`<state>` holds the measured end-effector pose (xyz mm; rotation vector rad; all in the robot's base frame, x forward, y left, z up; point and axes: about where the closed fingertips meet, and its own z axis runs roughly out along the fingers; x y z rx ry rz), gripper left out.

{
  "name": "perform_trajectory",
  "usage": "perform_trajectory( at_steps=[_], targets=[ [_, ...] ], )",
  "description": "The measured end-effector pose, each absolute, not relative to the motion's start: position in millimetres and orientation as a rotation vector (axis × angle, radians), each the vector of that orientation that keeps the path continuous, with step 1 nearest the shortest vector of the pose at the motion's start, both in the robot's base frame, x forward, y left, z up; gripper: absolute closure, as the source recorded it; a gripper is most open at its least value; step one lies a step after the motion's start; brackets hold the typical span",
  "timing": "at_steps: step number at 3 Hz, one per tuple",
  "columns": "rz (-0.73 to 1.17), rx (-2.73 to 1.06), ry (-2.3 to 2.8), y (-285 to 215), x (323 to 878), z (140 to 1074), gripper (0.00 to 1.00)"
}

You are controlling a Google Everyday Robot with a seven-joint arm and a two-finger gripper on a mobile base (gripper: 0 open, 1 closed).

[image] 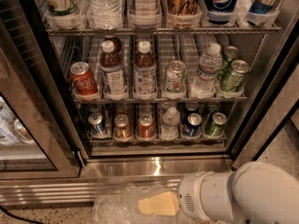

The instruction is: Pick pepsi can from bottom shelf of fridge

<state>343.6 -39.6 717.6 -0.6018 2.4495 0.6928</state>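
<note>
Fridge point(154, 166): you see it standing open, with a stainless sill at the base and wire racks stacked above.
Glass door point(28, 139): it stands at the left of the opening.
Bottom shelf point(154, 140): this is the lowest wire rack and carries one front row. From left to right you see a pale blue-and-silver can point(98, 124), a copper can point(122, 127), a red can point(145, 126), a small water bottle point(170, 123), the pepsi can and a green can point(216, 124).
Pepsi can point(192, 124): it stands upright on the bottom shelf, between the small water bottle and the green can (fifth in the row), its silver top facing you.
End effector point(154, 204): it is low in the view, below the fridge sill and over crumpled clear plastic point(112, 210) on the floor. It is well apart from the pepsi can.
End effector state: you cannot tell whether it is spread or pressed together.
Arm point(243, 195): the white rounded housing sits at lower right.
</note>
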Motion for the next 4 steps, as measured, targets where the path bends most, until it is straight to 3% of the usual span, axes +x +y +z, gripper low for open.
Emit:
perform_trajectory(
  at_steps=[2,4],
  targets=[
    [0.61,-0.309,2.458,-43,362,694,0.0],
    [0.659,-0.265,2.431,-41,380,679,0.0]
  ],
)
